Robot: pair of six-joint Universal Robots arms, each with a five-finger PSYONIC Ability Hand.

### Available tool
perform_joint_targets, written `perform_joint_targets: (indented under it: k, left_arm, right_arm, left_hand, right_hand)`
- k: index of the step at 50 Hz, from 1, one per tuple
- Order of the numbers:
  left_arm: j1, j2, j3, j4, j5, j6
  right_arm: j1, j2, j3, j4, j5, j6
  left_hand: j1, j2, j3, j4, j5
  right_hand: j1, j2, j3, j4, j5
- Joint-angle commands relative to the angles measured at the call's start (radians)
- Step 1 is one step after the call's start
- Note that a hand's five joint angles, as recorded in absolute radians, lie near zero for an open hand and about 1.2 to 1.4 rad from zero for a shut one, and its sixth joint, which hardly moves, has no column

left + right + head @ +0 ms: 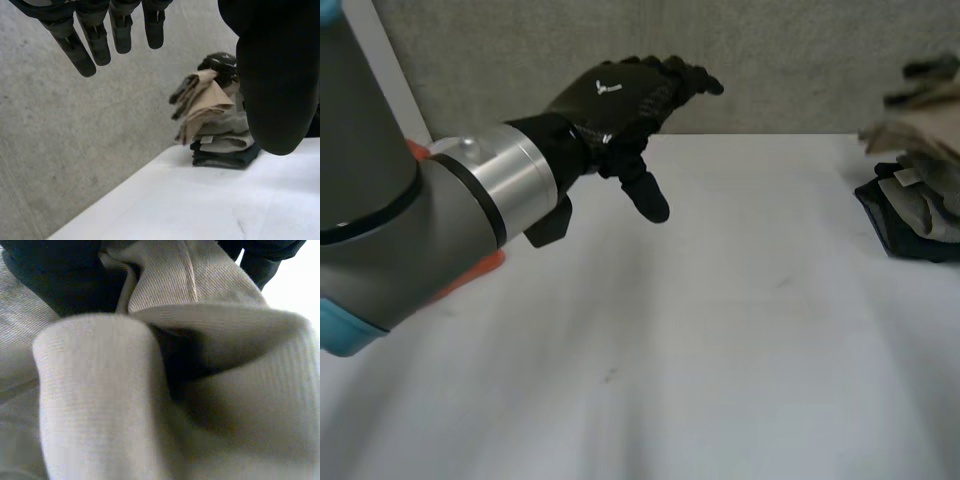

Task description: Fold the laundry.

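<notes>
A pile of folded laundry [915, 200] [222, 145] in beige, grey and dark cloth sits at the table's far right edge. My right hand [220, 62] [55, 280] is on top of that pile. Its fingers [260, 265] are curled into a ribbed beige cloth [200, 340] [202, 97], which bunches up between them. My left hand [620, 95] hovers above the table's back left part, far from the pile. Its fingers [95, 40] are straight and its thumb [280, 75] stands apart, with nothing held.
The white table [720, 330] stretches between my left hand and the pile. A grey wall [770, 60] runs along the table's back edge. Something orange [470, 275] shows behind my left forearm.
</notes>
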Motion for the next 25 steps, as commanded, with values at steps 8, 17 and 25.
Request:
perform_joint_targets:
  k: [8, 17, 25]
  left_arm:
    - [-0.003, -0.059, -0.027, 0.009, -0.002, 0.012]
    - [0.005, -0.045, -0.035, 0.008, 0.001, 0.021]
    - [0.009, -0.031, -0.045, 0.009, 0.001, 0.021]
  right_arm:
    - [-0.136, 0.124, 0.196, -0.139, -0.236, -0.029]
    - [-0.151, 0.075, 0.288, -0.17, -0.248, -0.029]
    - [-0.161, 0.052, 0.34, -0.17, -0.254, -0.055]
  left_hand:
    - [-0.032, -0.029, -0.037, -0.028, -0.051]
    - [-0.032, -0.029, -0.037, -0.028, -0.051]
    - [-0.032, -0.029, -0.037, -0.028, -0.051]
  right_hand:
    - [0.378, 0.257, 0.233, 0.2, 0.3]
    - [0.378, 0.257, 0.233, 0.2, 0.3]
    - [-0.137, -0.258, -0.282, -0.314, -0.215]
